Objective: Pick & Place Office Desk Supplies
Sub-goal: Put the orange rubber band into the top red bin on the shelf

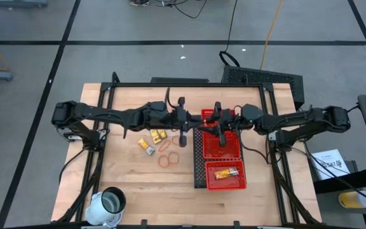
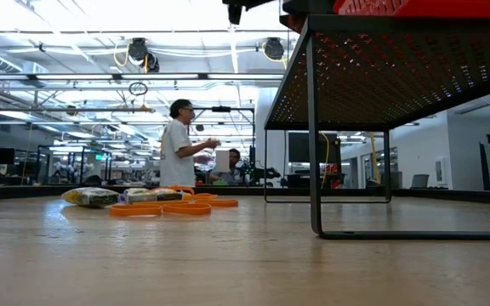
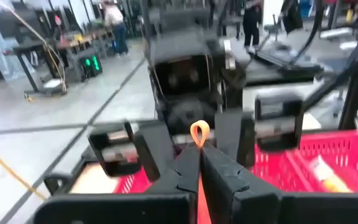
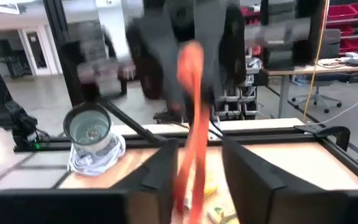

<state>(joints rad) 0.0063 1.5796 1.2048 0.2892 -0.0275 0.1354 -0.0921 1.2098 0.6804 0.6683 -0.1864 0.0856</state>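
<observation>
My left gripper (image 1: 183,129) hovers above the table beside the red mesh tray (image 1: 199,166), shut on an orange rubber band (image 3: 199,132). My right gripper (image 1: 220,130) faces it over the tray, open. In the right wrist view the band (image 4: 190,93) hangs down between my right gripper's (image 4: 194,158) spread fingers; I cannot tell whether they touch it. More rubber-band loops (image 1: 168,157) and yellow packets (image 1: 151,140) lie flat on the wood left of the tray. One packet (image 1: 226,172) lies in the tray's near compartment. My left gripper pinches the orange rubber band between its two fingers (image 3: 179,171). A small loop of the band (image 3: 199,130) pokes out past the fingertips, and the rest runs back between them. The band is lifted clear of the table.
A white cylindrical cup (image 1: 110,202) stands at the table's near left corner. The dark frame rails (image 1: 103,159) run along both sides of the table. Bare wood lies near the loose bands (image 2: 168,206). A person (image 2: 179,140) stands in the room far behind the table.
</observation>
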